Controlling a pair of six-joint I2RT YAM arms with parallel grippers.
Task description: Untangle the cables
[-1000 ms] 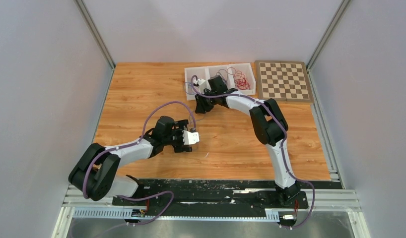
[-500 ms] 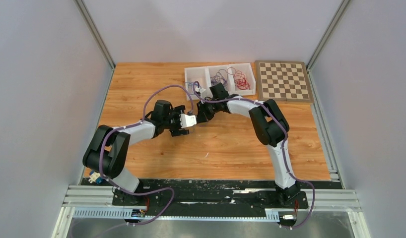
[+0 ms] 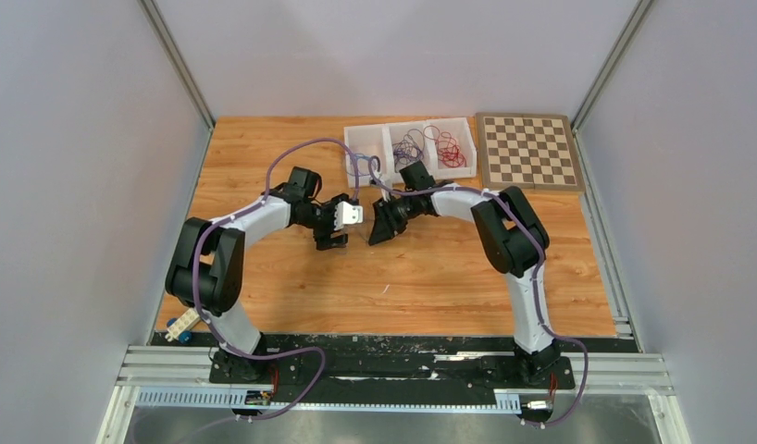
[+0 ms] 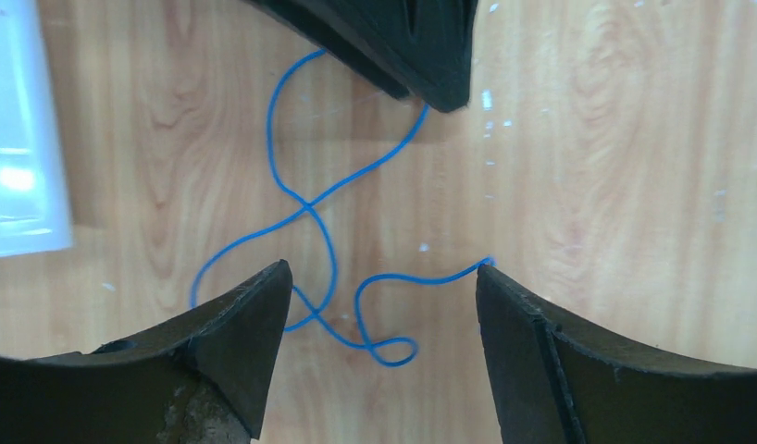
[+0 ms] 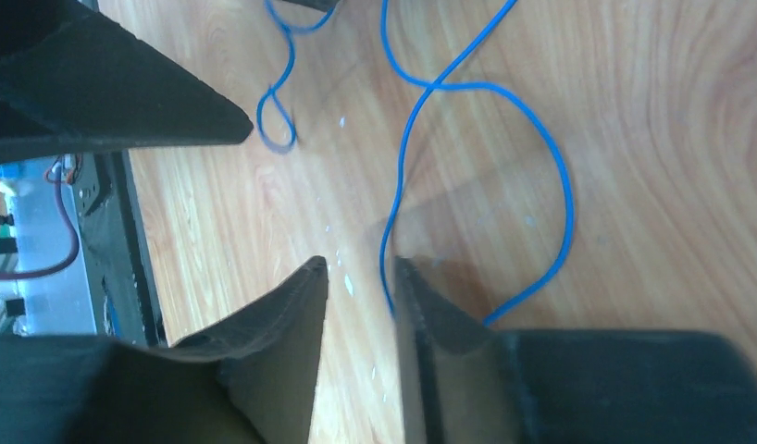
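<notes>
A thin blue cable (image 4: 305,208) lies in loose crossing loops on the wooden table; it also shows in the right wrist view (image 5: 430,88). My left gripper (image 4: 382,268) is open just above the cable's small end loop, with one cable end at its right fingertip. My right gripper (image 5: 361,264) is open by a narrow gap, and a stretch of the cable runs into the gap along its right finger (image 5: 440,314). In the top view the two grippers, left (image 3: 333,228) and right (image 3: 379,227), face each other closely. Dark purple cables (image 3: 410,145) and red cables (image 3: 452,148) lie in the white tray (image 3: 349,139).
A chessboard (image 3: 527,150) lies right of the tray at the back right. The tray's corner (image 4: 14,139) shows at the left of the left wrist view. Grey walls close in both sides. A small blue-white object (image 3: 179,326) sits by the left arm's base.
My left arm has moved a little toward the tray. My right gripper has come away from the tray's edge, so both grippers now meet over the blue cable.
</notes>
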